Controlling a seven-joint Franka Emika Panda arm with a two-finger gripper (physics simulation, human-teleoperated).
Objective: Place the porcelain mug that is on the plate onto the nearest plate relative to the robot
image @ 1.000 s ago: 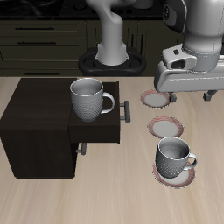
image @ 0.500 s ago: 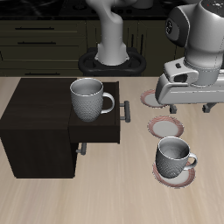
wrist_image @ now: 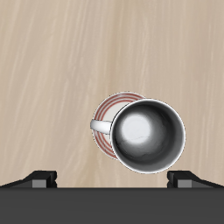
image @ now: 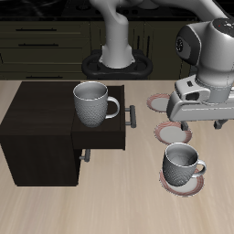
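The small grey-white porcelain mug (image: 183, 164) stands upright on the plate (image: 192, 187) nearest the table's front edge. In the wrist view the mug (wrist_image: 149, 133) is seen from straight above, with that plate's striped rim (wrist_image: 111, 103) showing around it. My gripper (image: 198, 125) is open and empty. It hangs above the mug, slightly farther back, and does not touch it. Both fingertips (wrist_image: 41, 179) show in the wrist view, wide apart. A second plate (image: 174, 134) lies under my gripper. The plate nearest the robot (image: 160, 103) lies farthest back and is bare.
A dark wooden cabinet (image: 41, 128) stands beside the plates with its top drawer (image: 101, 137) pulled out. A larger grey-white mug (image: 91, 102) stands on it. The robot's base (image: 117, 62) is at the table's back.
My gripper has moved toward the table's front edge and lower, from above the back plates to above the mug. Its fingers stay open. The mugs and plates have not moved.
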